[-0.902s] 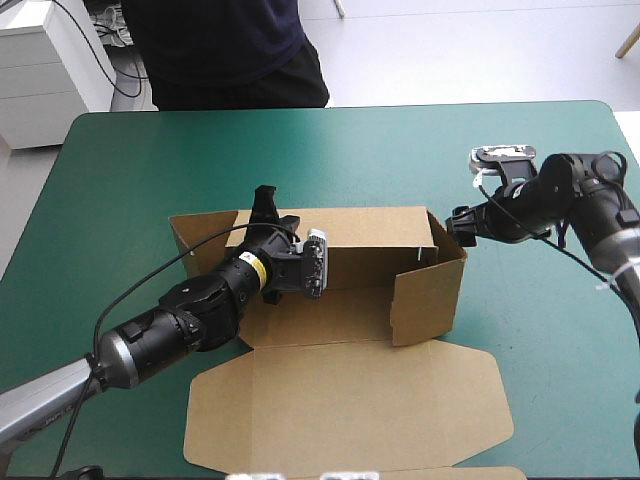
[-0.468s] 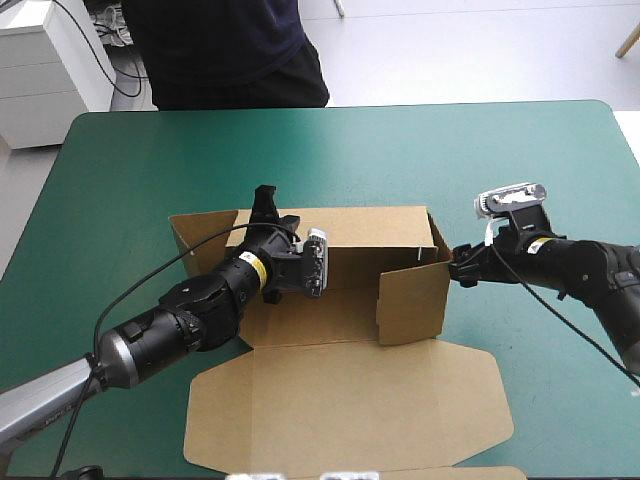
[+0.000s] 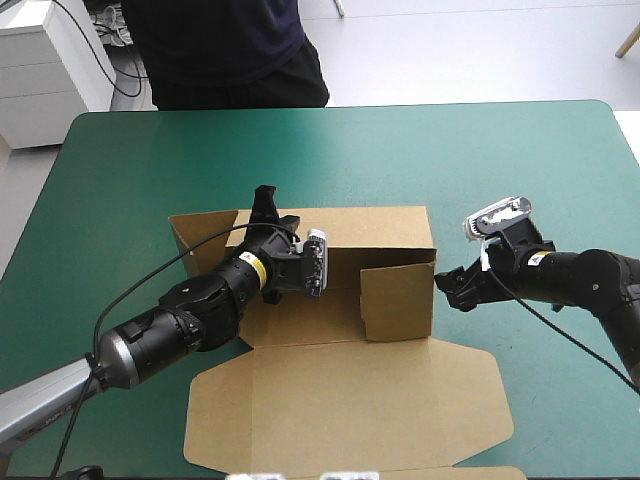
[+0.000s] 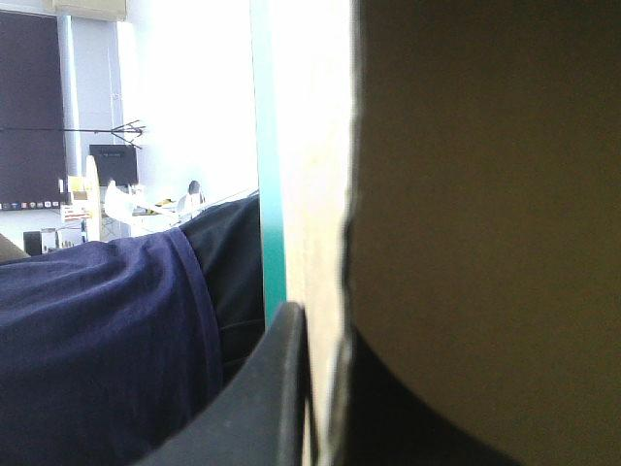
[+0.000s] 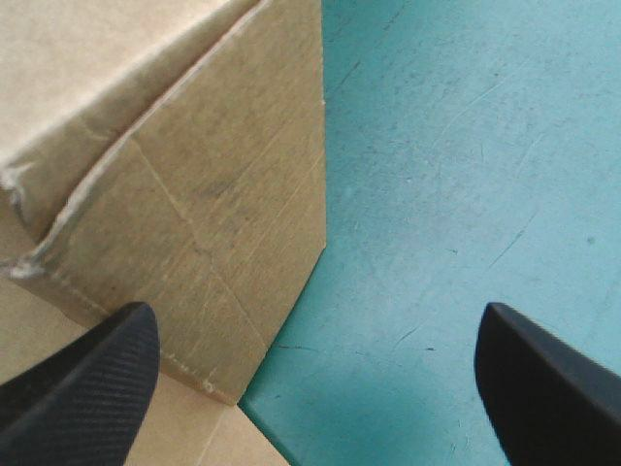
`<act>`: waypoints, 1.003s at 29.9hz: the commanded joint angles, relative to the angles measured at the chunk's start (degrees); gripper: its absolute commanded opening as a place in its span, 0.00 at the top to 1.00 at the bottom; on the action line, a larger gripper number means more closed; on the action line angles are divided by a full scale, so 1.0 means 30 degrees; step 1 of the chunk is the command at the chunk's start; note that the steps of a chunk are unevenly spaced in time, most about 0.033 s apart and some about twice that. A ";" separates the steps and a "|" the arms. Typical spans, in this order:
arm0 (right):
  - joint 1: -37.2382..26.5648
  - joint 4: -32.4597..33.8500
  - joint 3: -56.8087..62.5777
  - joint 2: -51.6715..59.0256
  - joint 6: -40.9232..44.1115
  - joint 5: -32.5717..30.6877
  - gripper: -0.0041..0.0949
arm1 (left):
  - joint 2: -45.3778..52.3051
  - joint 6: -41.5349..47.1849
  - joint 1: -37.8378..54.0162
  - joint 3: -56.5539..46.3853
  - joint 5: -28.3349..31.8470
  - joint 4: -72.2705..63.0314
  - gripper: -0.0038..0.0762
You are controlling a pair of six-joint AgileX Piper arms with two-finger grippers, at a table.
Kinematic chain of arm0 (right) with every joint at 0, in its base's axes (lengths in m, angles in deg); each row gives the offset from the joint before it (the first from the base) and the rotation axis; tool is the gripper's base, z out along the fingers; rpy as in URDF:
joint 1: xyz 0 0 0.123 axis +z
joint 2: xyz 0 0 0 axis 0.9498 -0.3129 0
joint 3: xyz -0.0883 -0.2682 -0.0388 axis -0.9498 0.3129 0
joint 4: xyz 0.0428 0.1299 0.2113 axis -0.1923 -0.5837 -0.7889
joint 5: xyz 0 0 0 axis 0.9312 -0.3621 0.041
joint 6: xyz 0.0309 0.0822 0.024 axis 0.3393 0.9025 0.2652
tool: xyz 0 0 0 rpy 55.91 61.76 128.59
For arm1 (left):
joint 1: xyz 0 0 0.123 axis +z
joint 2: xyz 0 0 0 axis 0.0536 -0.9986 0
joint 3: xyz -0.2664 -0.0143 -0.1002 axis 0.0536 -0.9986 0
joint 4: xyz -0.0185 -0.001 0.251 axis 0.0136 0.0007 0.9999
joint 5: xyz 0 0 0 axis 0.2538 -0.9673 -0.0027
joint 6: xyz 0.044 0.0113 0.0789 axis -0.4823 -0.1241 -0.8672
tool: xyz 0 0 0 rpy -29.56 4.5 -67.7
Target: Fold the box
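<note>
Left gripper (image 3: 266,200) clamps the box (image 3: 350,400) wall, right gripper (image 3: 448,288) stands with jaws wide and empty, so the unheld side flap (image 3: 398,300) could swing outward.

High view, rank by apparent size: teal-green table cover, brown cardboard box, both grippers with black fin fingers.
1. teal-green table cover, largest by far.
2. brown cardboard box, walls up, lid flat toward the near edge.
3. left gripper and right gripper: both small, look about alike and are partly hidden, so not ranked against each other.
</note>
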 commanded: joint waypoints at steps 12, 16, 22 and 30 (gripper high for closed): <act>-0.0113 -0.3033 -0.0490 -0.0048 -0.2372 -0.0826 0.14 | 0.0227 0.0338 -0.0197 0.0083 0.0725 -0.0907 0.96; -0.0113 -0.3890 -0.0399 -0.0403 -0.2951 -0.0961 0.14 | 0.0227 0.0338 -0.0197 0.0083 0.0725 -0.0907 0.96; -0.0113 -0.4974 0.0380 -0.0508 -0.3947 -0.0383 0.14 | 0.0227 0.0338 -0.0197 0.0083 0.0768 -0.0907 0.96; 0.0768 -0.6028 0.1157 -0.0585 -0.5224 0.1545 0.24 | 0.0227 0.0338 -0.0197 0.0083 0.0939 -0.0981 0.96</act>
